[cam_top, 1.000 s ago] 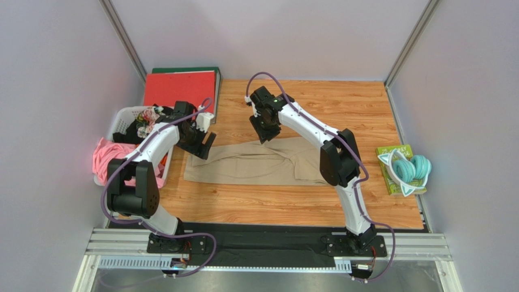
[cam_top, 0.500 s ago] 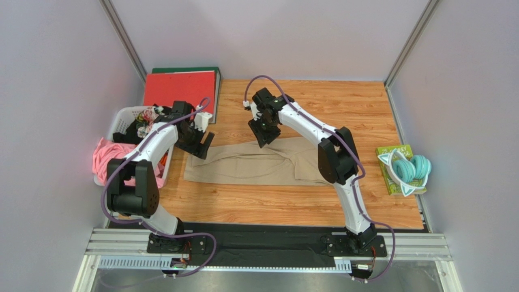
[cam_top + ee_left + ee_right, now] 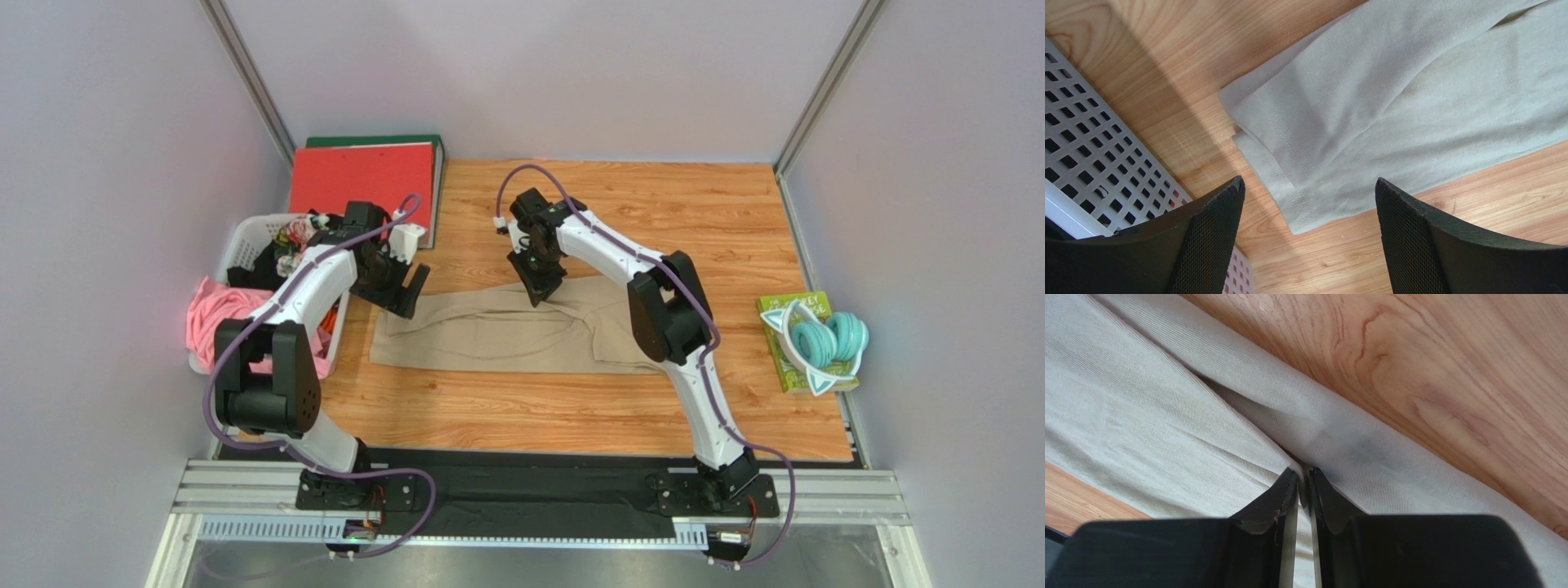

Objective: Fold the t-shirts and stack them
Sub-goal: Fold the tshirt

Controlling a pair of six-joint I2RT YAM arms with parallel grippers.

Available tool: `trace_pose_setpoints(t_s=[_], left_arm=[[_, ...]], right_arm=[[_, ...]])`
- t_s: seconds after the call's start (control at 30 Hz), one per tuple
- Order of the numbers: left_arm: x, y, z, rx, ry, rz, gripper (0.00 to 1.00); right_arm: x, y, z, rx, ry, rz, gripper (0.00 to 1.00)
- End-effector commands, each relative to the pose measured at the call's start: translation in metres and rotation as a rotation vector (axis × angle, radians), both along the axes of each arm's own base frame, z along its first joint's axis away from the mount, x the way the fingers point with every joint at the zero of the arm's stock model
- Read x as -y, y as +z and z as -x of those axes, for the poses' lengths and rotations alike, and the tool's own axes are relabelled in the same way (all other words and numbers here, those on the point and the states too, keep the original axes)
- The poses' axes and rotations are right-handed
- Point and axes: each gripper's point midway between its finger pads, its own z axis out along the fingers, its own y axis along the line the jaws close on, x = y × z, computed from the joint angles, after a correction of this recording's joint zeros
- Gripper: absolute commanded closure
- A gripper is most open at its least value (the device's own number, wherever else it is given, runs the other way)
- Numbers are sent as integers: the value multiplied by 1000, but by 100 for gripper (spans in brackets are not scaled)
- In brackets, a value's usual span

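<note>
A tan-beige t-shirt (image 3: 491, 337) lies folded into a long band across the wooden table. My right gripper (image 3: 540, 288) is down at the band's far edge near the middle. In the right wrist view the right gripper (image 3: 1303, 474) has its jaws pinched on a raised crease of the t-shirt (image 3: 1137, 416). My left gripper (image 3: 402, 292) hovers over the band's left end, jaws wide open. In the left wrist view the left gripper (image 3: 1309, 181) straddles the hemmed corner of the t-shirt (image 3: 1389, 104) without touching it.
A white slatted basket (image 3: 245, 239) of mixed clothes stands at the table's left edge, with pink cloth (image 3: 211, 321) hanging out; its wall (image 3: 1082, 165) is close beside the left fingers. A red folder (image 3: 362, 178) lies at the back left. Teal headphones (image 3: 819, 341) rest on a green box at the right.
The right gripper has dropped onto the shirt's far edge and closed on a crease of cloth. The left gripper has barely moved and stays open.
</note>
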Motion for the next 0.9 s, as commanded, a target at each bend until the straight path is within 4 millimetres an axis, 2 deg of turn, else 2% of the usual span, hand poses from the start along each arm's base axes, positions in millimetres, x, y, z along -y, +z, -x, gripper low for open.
trace_pose_setpoints(t_s=[0.0,0.03,0.27,0.63,0.87], left_arm=[[0,8,-10,27,-10,6,16],[0,9,-10,28,-12,9,16],[0,11,-9,36,-13,9,16],[1,8,-6,24,-17,12,16],[1,10,-6,30,-22,10,16]], right_arm=[[-5,19,5,23,7,-29,83],[-5,28,6,38,10,-36,82],[-7,37,27,32,14,-21,76],[-13,27,65,8,63,49,73],[-3,14,77,-16,54,92,65]])
